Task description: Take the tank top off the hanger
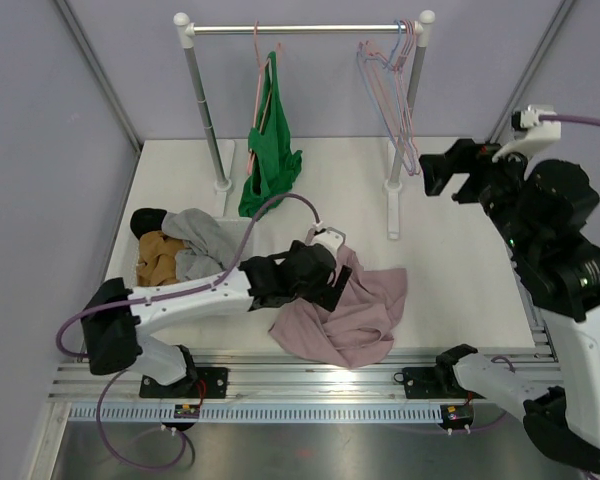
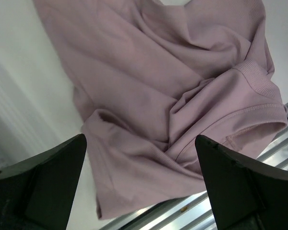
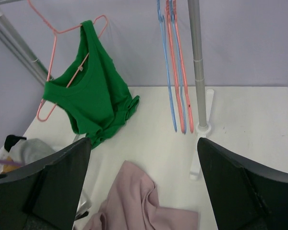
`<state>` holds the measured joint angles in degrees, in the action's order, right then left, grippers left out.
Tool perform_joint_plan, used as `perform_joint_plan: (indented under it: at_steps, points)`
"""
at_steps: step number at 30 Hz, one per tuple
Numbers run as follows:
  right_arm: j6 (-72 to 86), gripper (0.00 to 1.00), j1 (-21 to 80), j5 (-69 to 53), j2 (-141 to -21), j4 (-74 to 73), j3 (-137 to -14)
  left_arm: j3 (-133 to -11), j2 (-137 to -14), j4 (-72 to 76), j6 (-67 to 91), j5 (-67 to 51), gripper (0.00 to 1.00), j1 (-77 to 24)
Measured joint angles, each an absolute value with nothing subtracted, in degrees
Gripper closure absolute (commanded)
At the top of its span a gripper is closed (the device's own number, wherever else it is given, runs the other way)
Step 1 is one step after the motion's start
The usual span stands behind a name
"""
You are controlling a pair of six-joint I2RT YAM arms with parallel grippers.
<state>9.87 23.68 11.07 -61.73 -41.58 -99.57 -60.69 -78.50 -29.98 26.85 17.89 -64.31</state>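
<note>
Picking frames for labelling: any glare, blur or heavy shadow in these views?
Top view: even light, sharp, one small glare spot on the metal rail at the front edge. Left wrist view: the pink shirt is sharp, with soft shadows in its folds; the dark fingers look slightly blurred. Right wrist view: the green tank top is clear; the near fingers are soft.
</note>
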Motion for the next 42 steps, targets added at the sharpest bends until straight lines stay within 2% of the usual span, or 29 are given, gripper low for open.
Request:
perform_joint_plan:
  at_steps: [7, 12, 14, 16, 17, 18, 19, 20, 26, 31, 36, 42]
  points:
    - [10.76, 0.01, 23.68, 0.99, -46.48, -40.62, -84.29, -65.39, -94.00, -25.41, 27.07, 16.67, 0.01, -65.98]
    - [10.76, 0.01, 23.68, -4.95, -43.62, -42.37, -80.12, -66.83, -102.10, -24.08, 28.03, 16.82, 0.01, -66.92]
    - [10.76, 0.00, 23.68, -5.85, -43.05, -42.87, -80.01, -66.83, -104.68, -23.97, 28.51, 16.91, 0.06, -67.55]
    - [10.76, 0.00, 23.68, -6.76, -42.13, -42.96, -80.01, -66.83, -106.52, -23.33, 29.47, 16.73, 0.30, -68.10]
    - [10.79, 0.01, 23.68, -7.09, -41.60, -42.94, -80.01, -66.85, -106.61, -22.72, 29.61, 16.73, 0.51, -68.27]
    - [10.79, 0.00, 23.68, -7.25, -41.15, -42.92, -80.01, -66.85, -106.61, -22.15, 30.30, 16.71, 0.79, -68.55]
    - [10.79, 0.00, 23.68, -7.38, -40.80, -42.92, -80.01, -66.85, -106.61, -21.80, 30.89, 16.71, 0.93, -68.66]
    - [10.81, 0.01, 23.68, -7.73, -40.45, -42.87, -80.01, -66.70, -106.61, -21.37, 30.92, 16.80, 1.00, -68.84]
    - [10.81, 0.01, 23.68, -8.67, -40.14, -42.72, -80.01, -65.71, -103.28, -23.77, 31.62, 20.21, 1.00, -69.28]
    - [10.85, 0.01, 23.68, -8.69, -40.12, -42.63, -79.75, -66.32, -91.29, -31.97, 31.57, 26.85, 1.00, -69.30]
    - [10.92, 0.00, 23.68, -8.71, -40.14, -42.00, -79.13, -72.97, -79.81, -40.93, 31.31, 35.51, 1.00, -69.21]
    - [10.92, 0.00, 23.68, -8.69, -40.12, -41.54, -79.13, -82.63, -73.54, -52.10, 30.24, 44.77, 1.00, -67.96]
